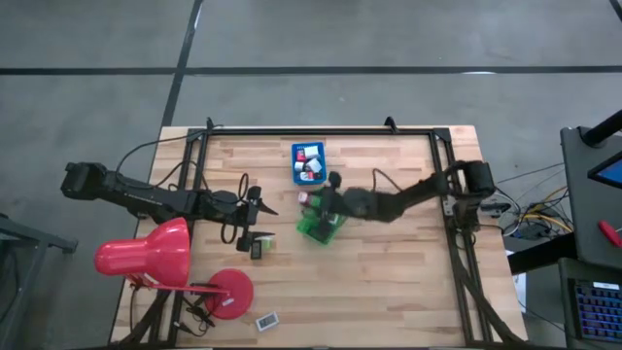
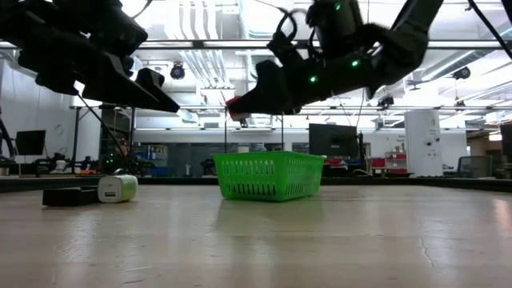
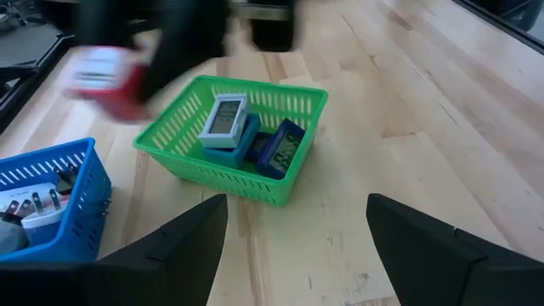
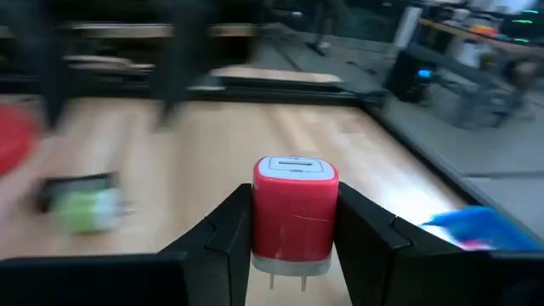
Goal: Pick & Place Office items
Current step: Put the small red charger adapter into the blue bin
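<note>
Above the green basket (image 1: pixel 321 227), the right gripper (image 4: pixel 293 246) clamps a red-and-white charger (image 4: pixel 294 218), held in the air. Inside the basket lie a white device (image 3: pixel 224 117) and blue ones. Just beside it sits a blue tray (image 1: pixel 308 163). Farther left, the left gripper (image 3: pixel 293 234) hovers with jaws wide apart over the table (image 1: pixel 389 282), near a green-and-white charger (image 2: pixel 117 189).

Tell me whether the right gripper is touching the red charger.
Touching. The right wrist view shows the right gripper with both fingers pressed flat against the sides of the red charger, no gap on either side.
</note>
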`<state>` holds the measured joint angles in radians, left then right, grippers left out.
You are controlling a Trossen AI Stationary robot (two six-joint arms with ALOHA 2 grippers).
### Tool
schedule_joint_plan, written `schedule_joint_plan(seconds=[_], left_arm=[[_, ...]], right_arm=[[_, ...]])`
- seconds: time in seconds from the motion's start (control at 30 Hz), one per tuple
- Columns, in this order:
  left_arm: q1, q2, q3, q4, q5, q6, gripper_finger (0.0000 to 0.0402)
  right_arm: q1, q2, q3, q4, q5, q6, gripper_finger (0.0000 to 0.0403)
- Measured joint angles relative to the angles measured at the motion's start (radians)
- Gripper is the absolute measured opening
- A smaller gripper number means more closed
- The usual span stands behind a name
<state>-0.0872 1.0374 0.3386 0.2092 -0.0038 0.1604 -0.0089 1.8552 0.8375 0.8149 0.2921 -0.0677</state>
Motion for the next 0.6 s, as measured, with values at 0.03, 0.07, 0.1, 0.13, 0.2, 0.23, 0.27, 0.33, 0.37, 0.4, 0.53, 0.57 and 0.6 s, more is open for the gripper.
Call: schedule_joint_plan(seconds=[0.03, 0.07, 0.1, 0.13, 0.2, 0.23, 0.27, 0.33, 0.37, 0.4, 0.53, 0.57, 0.6], left_arm=[[0.000, 0.000, 0.000, 0.000, -0.002, 0.000, 0.0284], [0.000, 0.000, 0.000, 0.000, -0.004, 0.000, 0.0284], [0.000, 0.000, 0.000, 0.000, -0.006, 0.000, 0.0284], [0.000, 0.000, 0.000, 0.000, -0.008, 0.000, 0.0284], [0.000, 0.000, 0.000, 0.000, -0.016, 0.000, 0.0284], [0.000, 0.000, 0.000, 0.000, -0.017, 0.000, 0.0284], [0.000, 0.000, 0.000, 0.000, -0.017, 0.000, 0.0284], [0.000, 0.000, 0.000, 0.000, -0.017, 0.000, 0.0284], [0.000, 0.000, 0.000, 0.000, -0.018, 0.000, 0.0284], [0.000, 0.000, 0.000, 0.000, -0.019, 0.000, 0.0284], [0.000, 0.000, 0.000, 0.000, -0.019, 0.000, 0.0284], [0.000, 0.000, 0.000, 0.000, -0.019, 0.000, 0.0284], [0.000, 0.000, 0.000, 0.000, -0.019, 0.000, 0.0284]], right_arm=[[-0.025, -0.001, 0.000, 0.007, -0.004, 0.000, 0.0121], [-0.050, -0.003, 0.000, 0.011, -0.005, 0.000, 0.0121], [-0.074, -0.003, 0.001, 0.012, -0.005, 0.001, 0.0121], [-0.099, -0.003, 0.004, 0.010, -0.005, 0.007, 0.0121], [-0.144, -0.003, 0.009, -0.006, -0.012, 0.017, 0.0121], [-0.165, -0.003, 0.014, -0.016, -0.020, 0.024, 0.0121], [-0.185, -0.003, 0.022, -0.035, -0.033, 0.036, 0.0121], [-0.221, -0.003, 0.040, -0.085, -0.071, 0.061, 0.0121], [-0.235, -0.003, 0.055, -0.119, -0.089, 0.073, 0.0121], [-0.247, -0.003, 0.073, -0.159, -0.108, 0.082, 0.0121], [-0.272, -0.003, 0.173, -0.374, -0.120, 0.090, 0.0121], [-0.275, -0.003, 0.201, -0.429, -0.122, 0.089, 0.0121], [-0.279, -0.003, 0.231, -0.483, -0.121, 0.088, 0.0121]])
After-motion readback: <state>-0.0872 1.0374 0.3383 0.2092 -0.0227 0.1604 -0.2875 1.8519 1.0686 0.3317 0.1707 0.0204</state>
